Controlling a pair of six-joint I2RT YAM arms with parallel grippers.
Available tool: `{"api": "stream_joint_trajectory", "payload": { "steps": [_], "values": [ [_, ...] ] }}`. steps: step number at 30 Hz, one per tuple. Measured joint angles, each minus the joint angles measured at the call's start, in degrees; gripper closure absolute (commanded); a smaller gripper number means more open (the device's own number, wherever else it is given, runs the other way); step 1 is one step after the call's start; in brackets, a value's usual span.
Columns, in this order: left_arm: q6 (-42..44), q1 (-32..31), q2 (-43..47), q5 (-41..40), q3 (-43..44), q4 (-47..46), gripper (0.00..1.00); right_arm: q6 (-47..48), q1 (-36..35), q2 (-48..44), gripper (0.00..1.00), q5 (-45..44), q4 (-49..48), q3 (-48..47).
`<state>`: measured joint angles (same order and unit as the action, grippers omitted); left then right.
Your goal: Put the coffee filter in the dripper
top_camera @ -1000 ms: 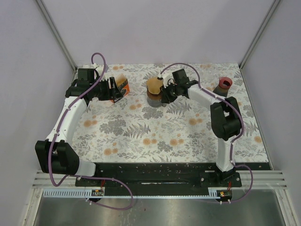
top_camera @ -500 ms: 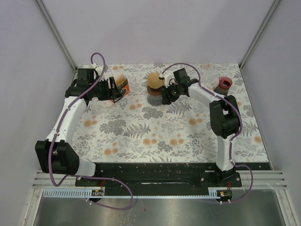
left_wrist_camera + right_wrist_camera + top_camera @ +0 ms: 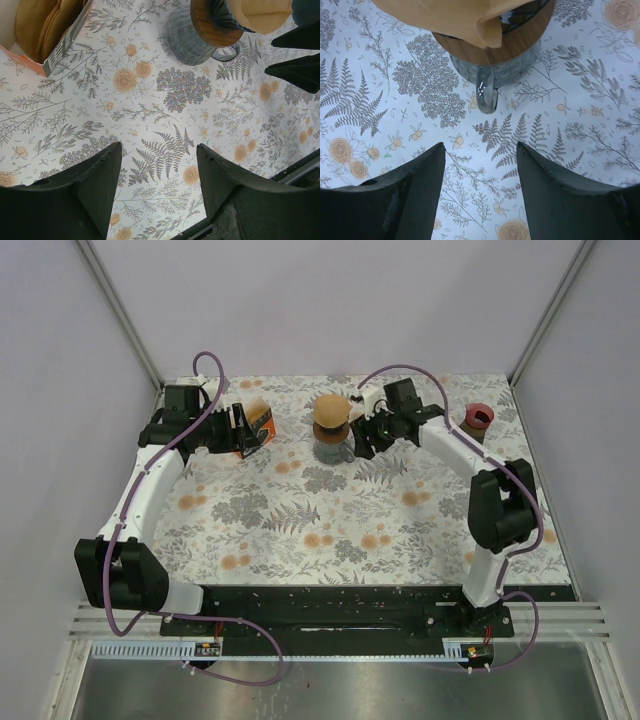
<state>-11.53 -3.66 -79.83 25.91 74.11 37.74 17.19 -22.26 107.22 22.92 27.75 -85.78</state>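
The right gripper (image 3: 480, 150) is withdrawn, open and empty, from the flimsy tan paper filter (image 3: 445, 15), best pinched at its rim.

White links (image 3: 148, 488), black joints (image 3: 120, 575), purple cables (image 3: 208, 354), black wedge-shaped gripper fingers (image 3: 410, 200)

Matt tan paper filter (image 3: 445, 15), glossy glass dripper (image 3: 522, 17) with smooth wooden collar (image 3: 520, 45).
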Motion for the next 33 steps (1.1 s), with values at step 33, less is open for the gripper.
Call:
{"api": "stream_joint_trajectory", "payload": {
  "steps": [33],
  "values": [
    [7.1,0.3,-2.8,-2.2,5.9,3.3,0.18,-27.3,34.7,11.2,0.57,-27.1,14.7,-25.0]
  ]
}}
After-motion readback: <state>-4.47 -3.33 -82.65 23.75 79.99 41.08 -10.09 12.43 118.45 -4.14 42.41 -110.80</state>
